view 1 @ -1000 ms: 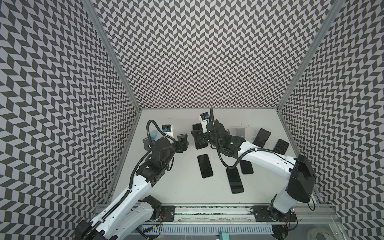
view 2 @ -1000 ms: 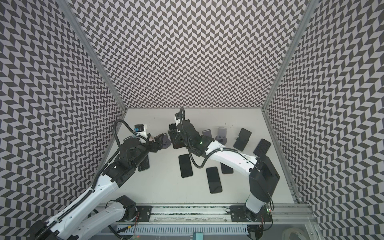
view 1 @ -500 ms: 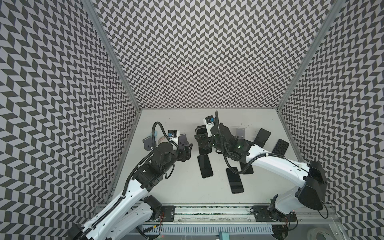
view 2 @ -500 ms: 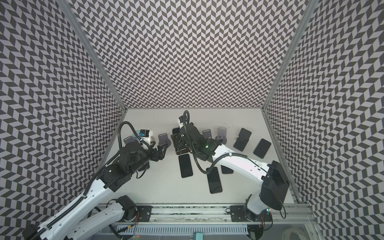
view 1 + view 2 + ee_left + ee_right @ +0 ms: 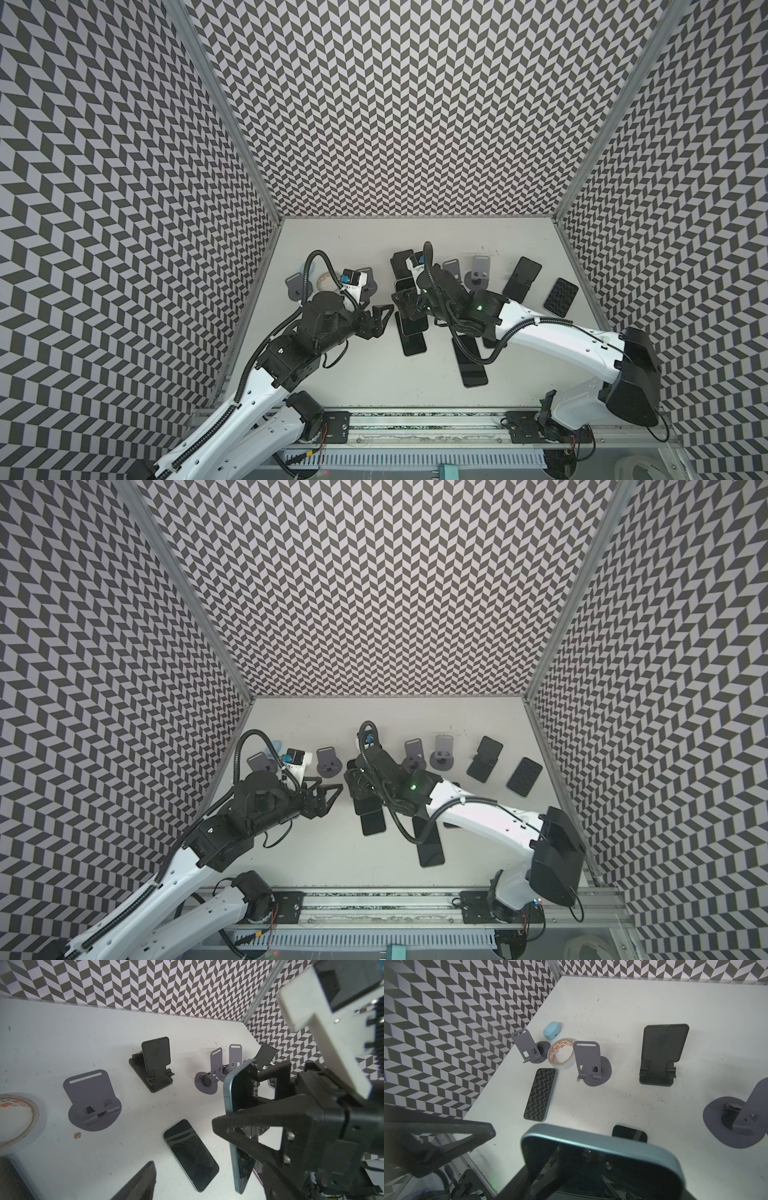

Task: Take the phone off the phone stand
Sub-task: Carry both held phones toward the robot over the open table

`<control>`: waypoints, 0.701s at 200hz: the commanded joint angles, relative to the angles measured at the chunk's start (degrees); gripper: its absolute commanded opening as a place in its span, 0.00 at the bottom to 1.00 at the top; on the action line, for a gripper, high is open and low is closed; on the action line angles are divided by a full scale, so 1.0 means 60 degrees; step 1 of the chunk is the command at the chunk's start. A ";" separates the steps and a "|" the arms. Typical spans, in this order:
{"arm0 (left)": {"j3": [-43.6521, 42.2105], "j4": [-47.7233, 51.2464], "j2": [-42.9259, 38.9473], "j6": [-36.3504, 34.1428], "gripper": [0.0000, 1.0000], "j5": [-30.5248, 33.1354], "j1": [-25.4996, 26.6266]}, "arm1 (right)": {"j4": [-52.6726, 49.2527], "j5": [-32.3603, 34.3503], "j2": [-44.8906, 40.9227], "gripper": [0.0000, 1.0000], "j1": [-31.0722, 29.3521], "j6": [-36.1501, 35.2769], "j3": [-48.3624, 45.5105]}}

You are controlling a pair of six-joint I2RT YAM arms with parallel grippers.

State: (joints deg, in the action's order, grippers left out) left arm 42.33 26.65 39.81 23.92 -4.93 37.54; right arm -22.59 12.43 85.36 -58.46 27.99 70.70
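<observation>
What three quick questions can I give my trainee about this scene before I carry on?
1. True or false: the right gripper is shut on a phone, clear of every stand.
2. What sits between the grey stands near the side wall? A) a tape roll B) a mug C) a charger
3. Fill in: the left gripper has its jaws ____ and holds nothing.

Key: 1 true; 2 A; 3 open.
</observation>
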 commanded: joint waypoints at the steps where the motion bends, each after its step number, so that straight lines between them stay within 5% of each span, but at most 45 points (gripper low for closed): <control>1: 0.0012 0.0683 -0.0563 0.0318 0.80 -0.0299 0.0055 | 0.0625 -0.0007 -0.0406 0.54 -0.0169 0.0412 -0.0092; 73: -0.0283 0.1756 -0.1526 0.0582 0.80 -0.0841 0.0067 | 0.0586 -0.0363 0.0519 0.54 -0.0475 0.0654 0.0395; 140: -0.0390 0.2048 -0.2300 0.0895 0.81 -0.0287 0.0100 | 0.0542 -0.0606 0.1178 0.54 -0.0526 0.0602 0.0611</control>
State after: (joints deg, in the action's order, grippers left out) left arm 40.51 36.60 26.09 27.86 -8.43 37.87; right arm -22.72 9.23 91.70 -61.34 31.09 71.83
